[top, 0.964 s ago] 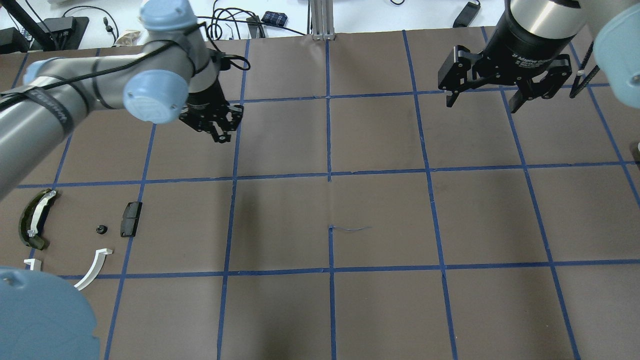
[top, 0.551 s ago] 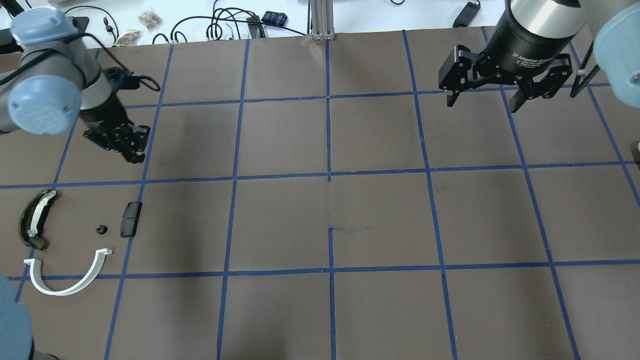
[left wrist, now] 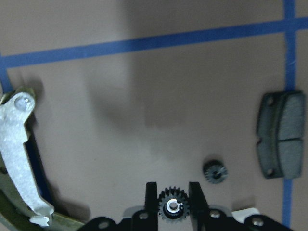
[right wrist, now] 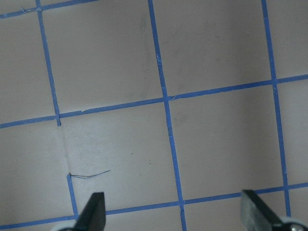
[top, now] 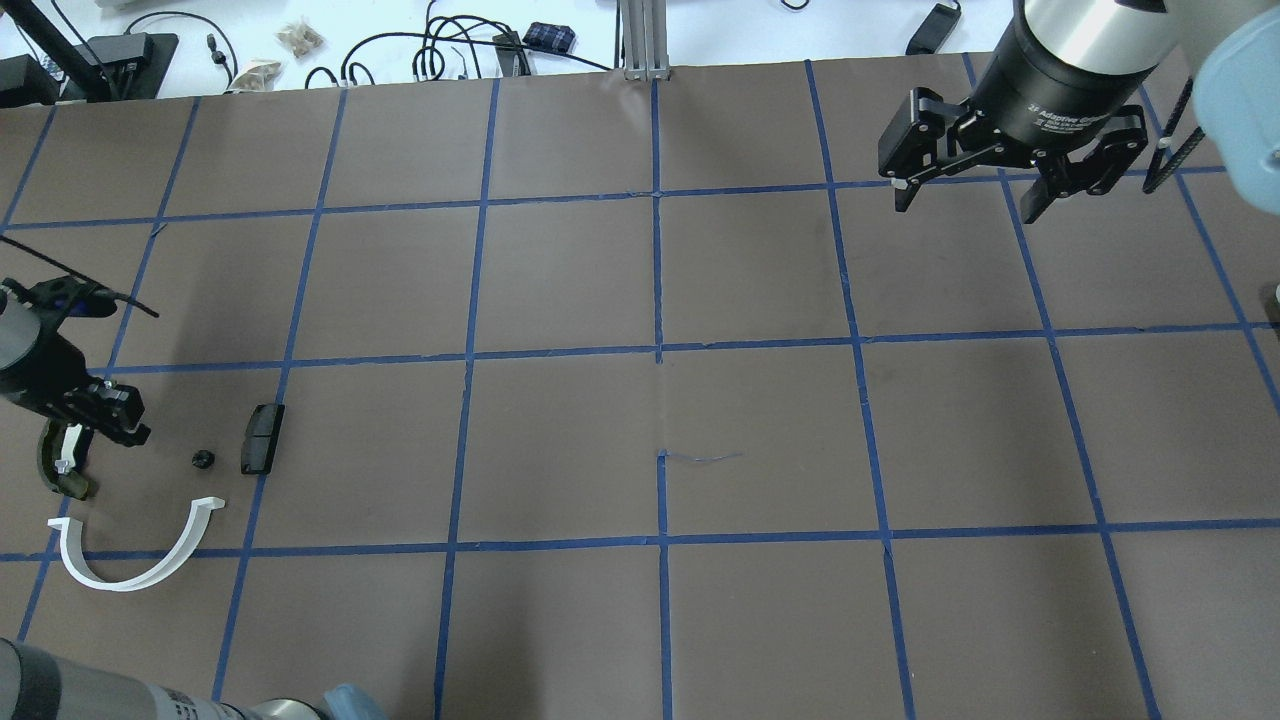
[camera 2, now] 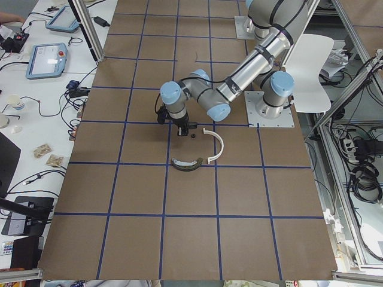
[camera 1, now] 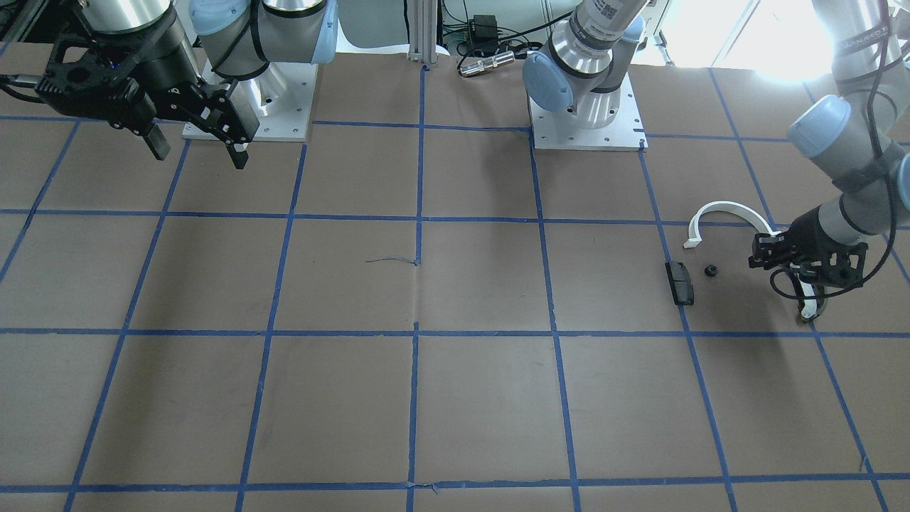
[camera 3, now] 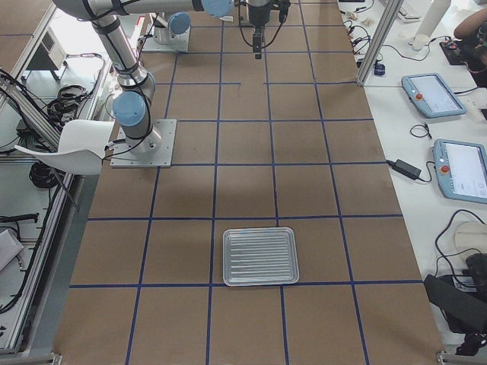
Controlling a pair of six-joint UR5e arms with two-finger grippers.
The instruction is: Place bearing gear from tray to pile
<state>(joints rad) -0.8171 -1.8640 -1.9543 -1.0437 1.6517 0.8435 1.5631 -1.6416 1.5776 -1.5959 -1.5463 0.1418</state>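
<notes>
Robotics lab here: blue-taped grid (top: 657, 300) on the table (top: 760, 620), teach pendants (camera 3: 434, 94) and cables (top: 440, 45) along the benches (camera 3: 396, 129).

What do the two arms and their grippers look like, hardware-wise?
Both are silver-grey tubular arms with light-blue joint caps: left arm, right arm. A black cable runs along the left arm. The left gripper and right gripper are black two-finger units. The right one's black collar carries white lettering.

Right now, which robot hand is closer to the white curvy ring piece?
Left. The left gripper hangs close beside the white arc; the right gripper is far across the table.
</notes>
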